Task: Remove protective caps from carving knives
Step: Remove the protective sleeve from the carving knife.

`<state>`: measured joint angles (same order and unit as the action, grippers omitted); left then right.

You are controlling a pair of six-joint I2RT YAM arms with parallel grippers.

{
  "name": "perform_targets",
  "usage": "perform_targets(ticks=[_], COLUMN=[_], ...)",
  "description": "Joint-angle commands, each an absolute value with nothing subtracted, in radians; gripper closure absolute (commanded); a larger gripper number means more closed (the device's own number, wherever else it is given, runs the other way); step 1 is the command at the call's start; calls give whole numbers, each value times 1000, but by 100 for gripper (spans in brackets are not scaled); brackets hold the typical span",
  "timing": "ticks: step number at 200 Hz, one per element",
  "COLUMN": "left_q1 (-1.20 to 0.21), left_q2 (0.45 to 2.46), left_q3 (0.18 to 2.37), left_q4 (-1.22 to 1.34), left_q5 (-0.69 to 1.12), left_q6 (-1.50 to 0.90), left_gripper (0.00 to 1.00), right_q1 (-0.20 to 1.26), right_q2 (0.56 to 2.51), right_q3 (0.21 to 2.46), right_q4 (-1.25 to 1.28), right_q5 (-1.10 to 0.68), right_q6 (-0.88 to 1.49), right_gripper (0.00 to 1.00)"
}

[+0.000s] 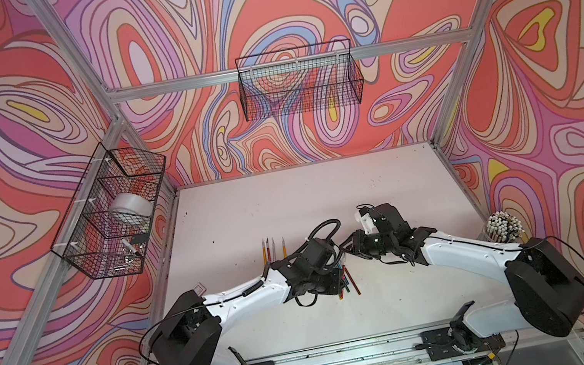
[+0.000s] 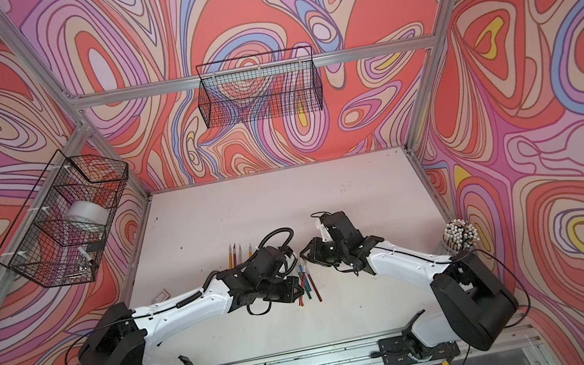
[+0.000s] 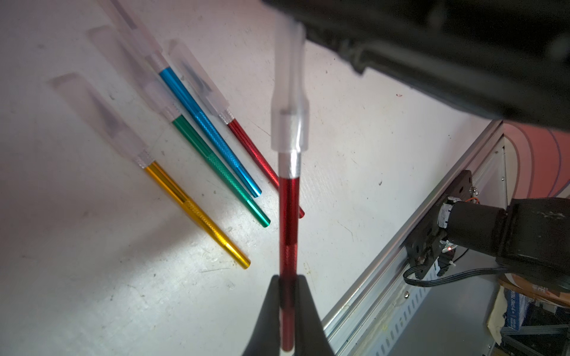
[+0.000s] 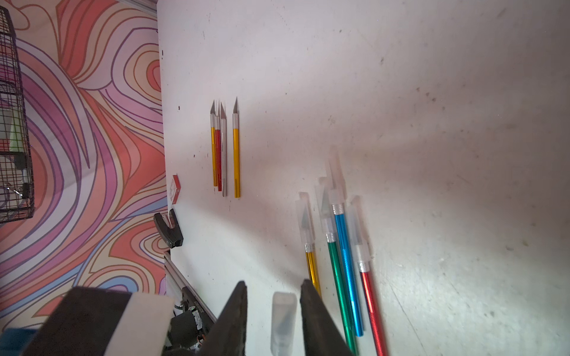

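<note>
Uncapped knives (image 1: 274, 251) lie on the table (image 1: 285, 201) behind capped knives (image 4: 344, 249).

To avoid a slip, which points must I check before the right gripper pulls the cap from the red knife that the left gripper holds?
1. Left gripper shut on the thin metallic red carving knife, at its handle: ok.
2. Translucent whitish plastic cap seated over its blade: ok.
3. Cap between the right gripper fingers: ok.
4. Right jaws pressing the cap: not ok, a gap shows.
5. Four capped knives lying nearby clear of the pull: cannot tell.
</note>
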<state>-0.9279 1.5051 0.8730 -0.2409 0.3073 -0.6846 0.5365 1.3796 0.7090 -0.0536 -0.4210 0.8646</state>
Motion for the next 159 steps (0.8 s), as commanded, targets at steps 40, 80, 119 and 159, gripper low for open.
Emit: perform_targets(ticks=[40, 80, 119, 159], left_q1=[-917, -917, -916, -916], left_q2=[1477, 1475, 1475, 1483], left_q3=[846, 844, 839, 829], left_q4=[-175, -167, -163, -139], left_q5=[335, 336, 339, 344], left_q6=[-694, -691, -693, -698], left_gripper=[92, 91, 89, 75], right_q1=[548, 549, 551, 552], right_q2=[1402, 1409, 1404, 1387], right_q3=[725, 728, 725, 719], right_q4=[-41, -35, -33, -30], right_q5=[-428, -426, -420, -422], right_q6=[857, 861, 864, 868], right_gripper=[75, 80, 85, 88])
